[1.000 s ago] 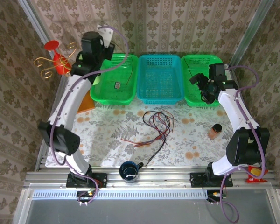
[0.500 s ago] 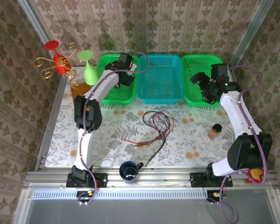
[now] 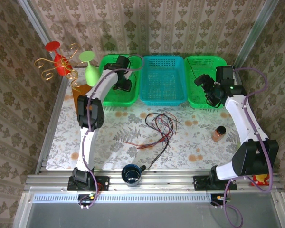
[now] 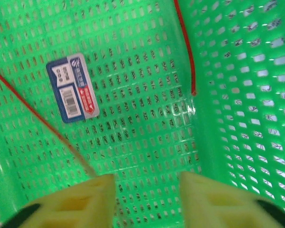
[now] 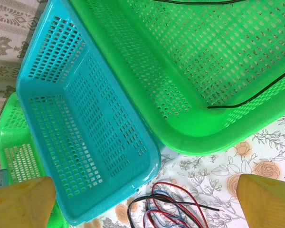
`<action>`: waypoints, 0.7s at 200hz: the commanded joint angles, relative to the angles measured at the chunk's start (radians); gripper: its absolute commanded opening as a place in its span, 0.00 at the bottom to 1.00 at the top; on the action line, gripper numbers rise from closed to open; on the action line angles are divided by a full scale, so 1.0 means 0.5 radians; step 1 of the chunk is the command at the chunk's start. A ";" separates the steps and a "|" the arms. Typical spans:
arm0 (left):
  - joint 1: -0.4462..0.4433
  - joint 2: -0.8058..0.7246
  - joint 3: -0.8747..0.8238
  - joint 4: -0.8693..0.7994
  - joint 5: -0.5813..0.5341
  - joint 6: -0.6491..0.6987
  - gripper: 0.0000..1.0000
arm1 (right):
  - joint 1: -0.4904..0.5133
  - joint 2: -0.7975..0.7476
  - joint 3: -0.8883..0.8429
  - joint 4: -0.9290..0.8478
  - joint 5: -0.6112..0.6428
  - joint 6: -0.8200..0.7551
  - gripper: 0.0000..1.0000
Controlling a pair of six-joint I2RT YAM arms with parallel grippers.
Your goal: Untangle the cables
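Left gripper (image 4: pixel 147 183): fingers parted, nothing clamped. A red cable (image 4: pixel 33 102) ran down to the left finger's tip, inside the left green basket (image 4: pixel 133 95).
Right gripper (image 5: pixel 143 190): spread wide, empty, above the right green basket (image 5: pixel 180 71), which held a black cable (image 5: pixel 256 90).
Tangled cables (image 3: pixel 159 128) lay on the table (image 3: pixel 104 142).

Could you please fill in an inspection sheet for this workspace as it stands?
Surface: floral-patterned tablecloth, lying flat.
Job's things: tangle of thin black and red cables on the cloth; one red wire in the left green plastic basket; one black wire in the right green plastic basket.
Clutter: amber jar, dark blue mug, blue plastic basket.
Claws: left claw open inside the left basket; right claw open over the right basket.
Cables: purple arm hoses, apart from the tangle.
Surroundings: patterned wallpaper, red-and-gold ornament, green goblet.
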 commanded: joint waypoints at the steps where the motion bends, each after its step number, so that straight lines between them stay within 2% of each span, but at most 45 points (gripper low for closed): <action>1: -0.039 -0.206 -0.008 0.021 -0.002 -0.020 0.58 | 0.027 -0.054 0.009 -0.129 -0.025 -0.043 0.99; 26: -0.090 -0.346 -0.035 0.035 -0.149 -0.048 0.74 | 0.073 -0.204 -0.043 -0.208 0.006 -0.048 0.99; 36: -0.110 -0.402 -0.048 0.035 -0.184 -0.067 0.83 | 0.101 -0.252 -0.086 -0.222 0.018 -0.052 0.99; 50: -0.130 -0.478 -0.053 0.024 -0.203 -0.107 0.89 | 0.147 -0.319 -0.150 -0.257 0.024 -0.059 0.99; 62: -0.126 -0.545 -0.065 0.008 -0.231 -0.132 0.89 | 0.195 -0.372 -0.209 -0.295 0.037 -0.090 0.98; 67: -0.194 -0.576 -0.069 -0.001 -0.235 -0.135 0.89 | 0.218 -0.395 -0.234 -0.310 0.047 -0.099 0.98; 100: -0.285 -0.840 -0.236 0.003 -0.223 -0.212 0.88 | 0.414 -0.526 -0.485 -0.345 0.131 -0.189 0.94; 117: -0.314 -1.003 -0.421 0.032 -0.162 -0.330 0.87 | 0.534 -0.532 -0.586 -0.352 0.152 -0.214 0.91; 140: -0.364 -1.266 -0.840 0.212 -0.046 -0.524 0.86 | 0.666 -0.488 -0.728 -0.279 0.171 -0.220 0.88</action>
